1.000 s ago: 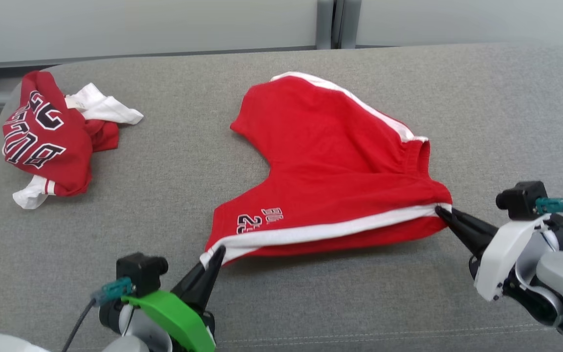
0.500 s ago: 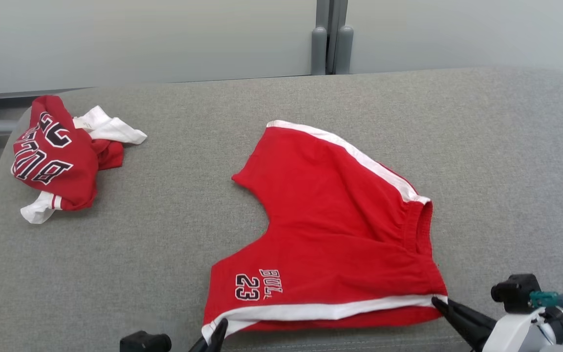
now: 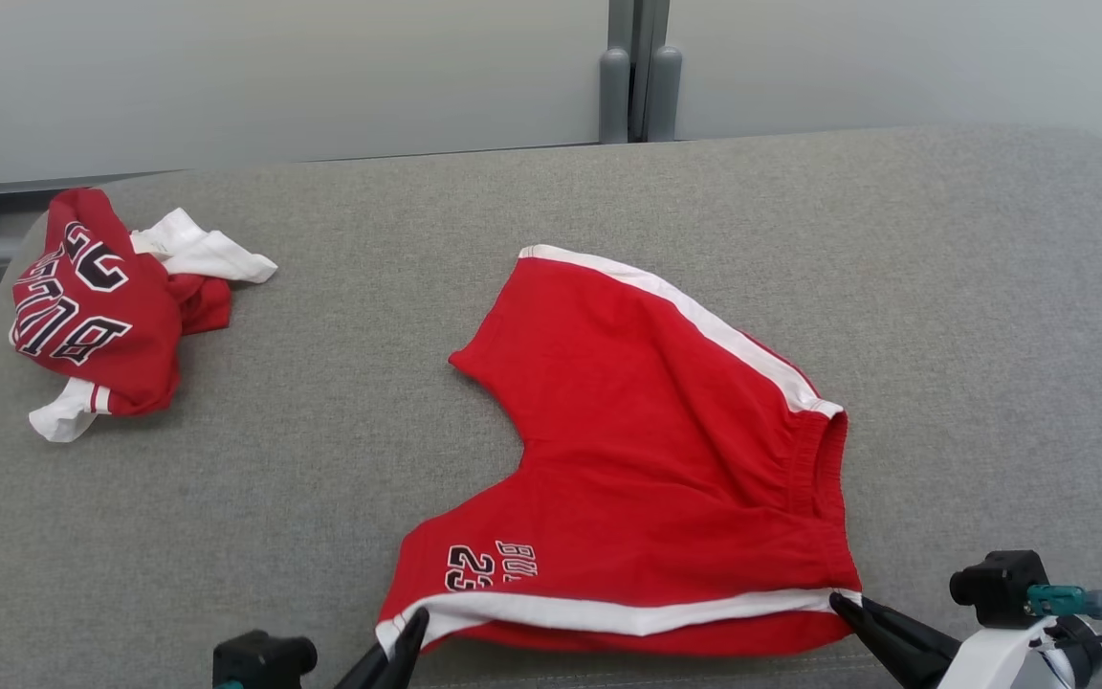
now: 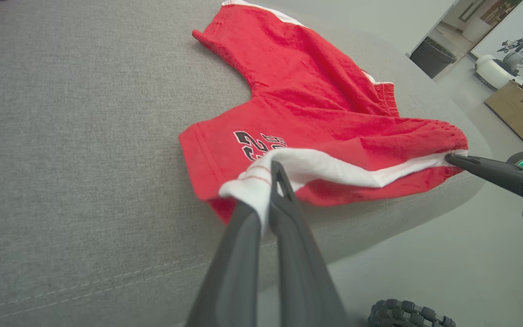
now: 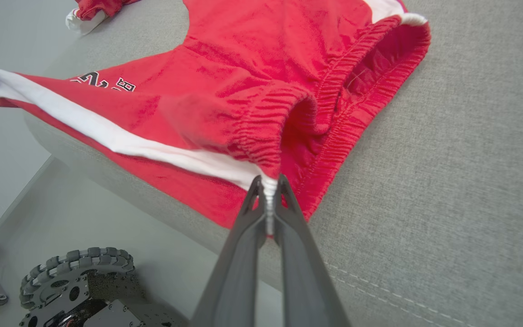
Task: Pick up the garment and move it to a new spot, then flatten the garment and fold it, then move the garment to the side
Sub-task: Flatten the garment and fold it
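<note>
Left hand (image 3: 417, 622) cropped in head view, lettering (image 3: 491, 566) on shorts (image 3: 647, 459) partly hidden

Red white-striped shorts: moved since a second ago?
Yes. The red white-striped shorts slid toward the robot: against the crumpled red jersey, which barely shifts in the head view, their far hem now lies much lower.

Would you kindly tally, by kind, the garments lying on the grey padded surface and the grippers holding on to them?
red shorts: 1
crumpled red Bulls jersey: 1
grippers pinching the shorts' white side stripe: 2 (left gripper, right gripper)
Total: 4
</note>
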`<state>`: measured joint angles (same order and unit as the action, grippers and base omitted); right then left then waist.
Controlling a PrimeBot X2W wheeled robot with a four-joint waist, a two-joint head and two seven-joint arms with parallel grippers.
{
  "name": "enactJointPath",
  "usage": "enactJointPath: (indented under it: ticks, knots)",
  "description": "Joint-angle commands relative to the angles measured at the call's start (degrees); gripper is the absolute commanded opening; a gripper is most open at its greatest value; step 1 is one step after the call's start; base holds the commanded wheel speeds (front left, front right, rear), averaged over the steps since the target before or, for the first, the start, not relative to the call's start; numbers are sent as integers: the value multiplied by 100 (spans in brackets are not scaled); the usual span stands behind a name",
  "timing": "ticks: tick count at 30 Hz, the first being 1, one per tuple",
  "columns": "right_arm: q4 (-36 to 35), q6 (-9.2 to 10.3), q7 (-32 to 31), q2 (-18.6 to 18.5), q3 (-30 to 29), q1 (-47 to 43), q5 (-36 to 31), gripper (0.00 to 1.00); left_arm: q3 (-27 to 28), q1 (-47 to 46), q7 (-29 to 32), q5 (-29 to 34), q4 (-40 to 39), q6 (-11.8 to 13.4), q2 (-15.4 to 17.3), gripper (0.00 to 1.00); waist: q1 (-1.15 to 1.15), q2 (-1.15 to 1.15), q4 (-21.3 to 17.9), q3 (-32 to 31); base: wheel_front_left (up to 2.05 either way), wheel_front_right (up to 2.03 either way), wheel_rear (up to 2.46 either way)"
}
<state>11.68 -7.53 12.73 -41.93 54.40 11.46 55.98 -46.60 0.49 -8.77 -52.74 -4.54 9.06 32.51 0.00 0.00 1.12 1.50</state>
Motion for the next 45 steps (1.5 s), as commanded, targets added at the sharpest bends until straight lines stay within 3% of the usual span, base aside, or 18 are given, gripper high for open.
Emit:
enactJointPath:
  ticks: [1, 11, 22, 34, 45]
  knots:
    - [-78, 8, -43, 53, -80, 18, 14, 0, 44, -233, 60, 80, 41, -51, 33, 0, 0, 0, 0, 8, 0, 0, 0]
    - [-387, 7, -69, 293, -616, 190, 500, 0, 70, -1463, 403, 275, 686, -410, -182, 0, 0, 0, -119, 170, 0, 0, 0]
    - [-271, 7, -59, 686, -1089, 732, 589, 0, 53, -3609, 874, 675, 2396, -916, -712, 0, 0, 0, -627, 824, 0, 0, 0]
    - [560, 7, 93, 1492, -1493, 1778, 457, 0, -85, -5718, 1085, 1140, 4522, -1283, -1380, 0, 0, 0, -1237, 2060, 0, 0, 0]
    - [1443, 7, 157, 2102, -1434, 2455, 444, 0, -268, -6616, 971, 1267, 5967, -1485, -1879, 0, 0, 0, -1405, 2382, 0, 0, 0]
